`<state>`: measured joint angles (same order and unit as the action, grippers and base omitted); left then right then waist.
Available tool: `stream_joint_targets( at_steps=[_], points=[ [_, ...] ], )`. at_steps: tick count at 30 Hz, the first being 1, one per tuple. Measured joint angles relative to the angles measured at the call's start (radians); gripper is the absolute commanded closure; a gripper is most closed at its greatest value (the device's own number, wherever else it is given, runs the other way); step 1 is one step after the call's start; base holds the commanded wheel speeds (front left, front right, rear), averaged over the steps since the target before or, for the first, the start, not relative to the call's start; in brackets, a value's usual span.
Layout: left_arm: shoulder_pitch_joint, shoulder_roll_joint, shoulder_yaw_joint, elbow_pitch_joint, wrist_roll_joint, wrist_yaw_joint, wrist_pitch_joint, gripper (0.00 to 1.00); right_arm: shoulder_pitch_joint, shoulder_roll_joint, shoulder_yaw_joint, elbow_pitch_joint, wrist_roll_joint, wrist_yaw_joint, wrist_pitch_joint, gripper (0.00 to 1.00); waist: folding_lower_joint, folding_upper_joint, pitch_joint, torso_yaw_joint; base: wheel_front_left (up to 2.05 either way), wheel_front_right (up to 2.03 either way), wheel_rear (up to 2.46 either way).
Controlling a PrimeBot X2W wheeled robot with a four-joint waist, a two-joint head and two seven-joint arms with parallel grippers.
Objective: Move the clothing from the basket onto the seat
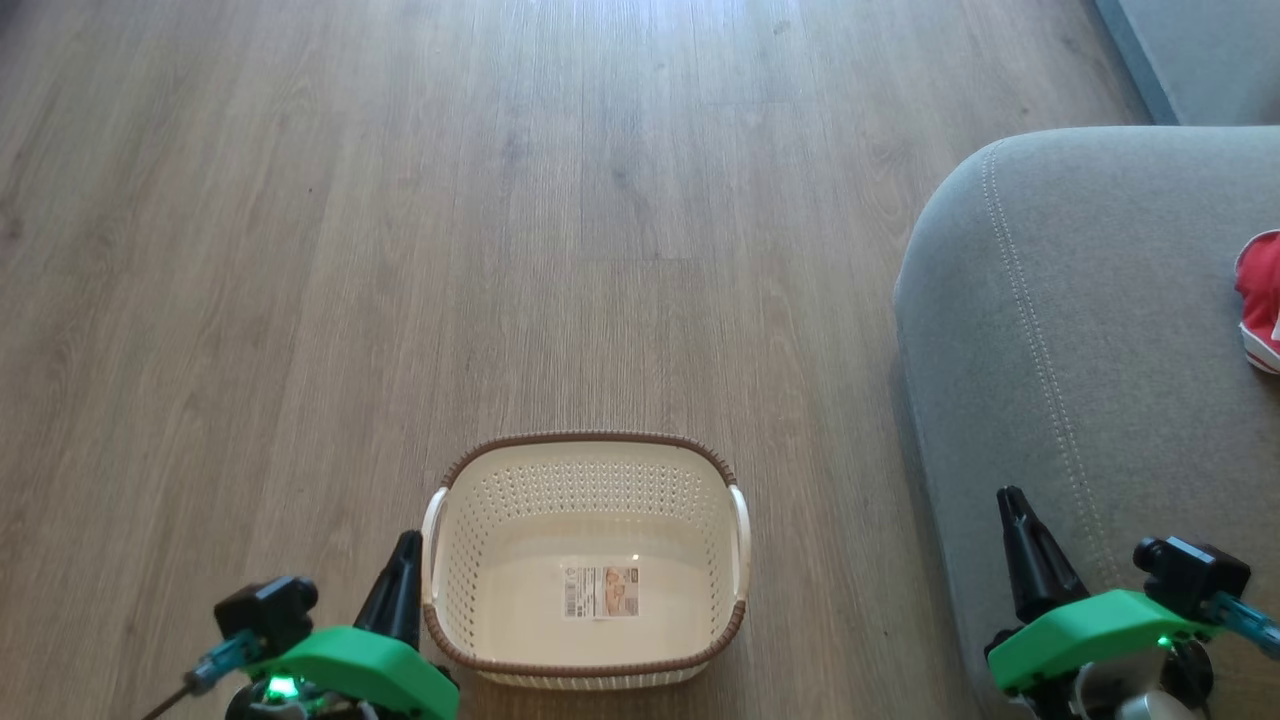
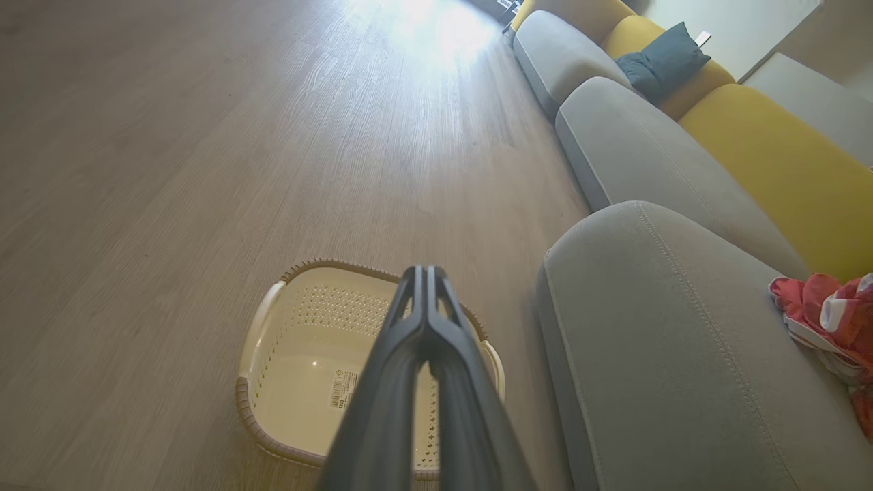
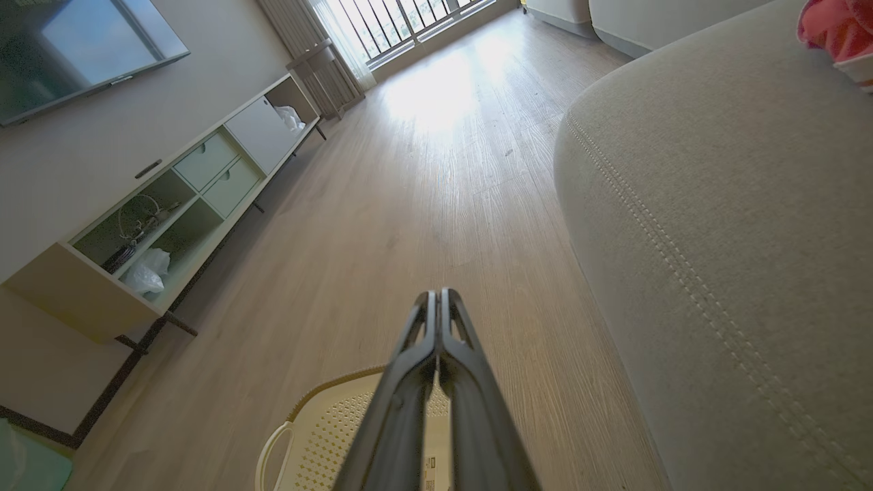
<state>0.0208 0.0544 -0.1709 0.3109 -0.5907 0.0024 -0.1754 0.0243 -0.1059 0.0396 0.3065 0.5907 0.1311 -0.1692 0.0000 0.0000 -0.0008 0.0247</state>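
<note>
Empty basket [image 1: 590, 437]; left claw [image 1: 405, 548] and right claw [image 1: 1013, 503] were pinched together, holding nothing. Heaped clothing [image 1: 1262, 300] could have slipped off the seat [image 1: 1080, 350].

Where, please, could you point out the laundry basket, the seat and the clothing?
laundry basket [image 1: 590, 438]: head view, far brown rim.
seat [image 1: 1090, 330]: head view, bare grey top.
clothing [image 2: 815, 303]: left wrist view, red fabric folds.

Looks down on a basket [image 1: 590, 438] low centre on the wood floor [image 1: 400, 250], a label [image 1: 601, 591] stuck on its bottom. Finds the seat [image 1: 1080, 400] at right, apart from the basket, bearing red clothing [image 1: 1262, 290] (cut off by the frame edge). Catches the left gripper [image 1: 407, 542], fingers together, just beside the basket's left handle, and the right gripper [image 1: 1010, 497], fingers together, against the seat's near edge.
</note>
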Motion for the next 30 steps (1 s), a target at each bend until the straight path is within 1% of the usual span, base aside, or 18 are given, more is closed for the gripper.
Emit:
stream_joint_targets(
  at_steps=[30],
  points=[
    [-0.021, 0.001, 0.074, -0.007, -0.321, -0.036, 0.086, 1.00, -0.021, 0.010, -0.046, -0.007, 0.318, 0.000, 0.085, 1.00, 0.0000, 0.0000, 0.001, -0.008, 0.00, 0.00, 0.00]
  ],
)
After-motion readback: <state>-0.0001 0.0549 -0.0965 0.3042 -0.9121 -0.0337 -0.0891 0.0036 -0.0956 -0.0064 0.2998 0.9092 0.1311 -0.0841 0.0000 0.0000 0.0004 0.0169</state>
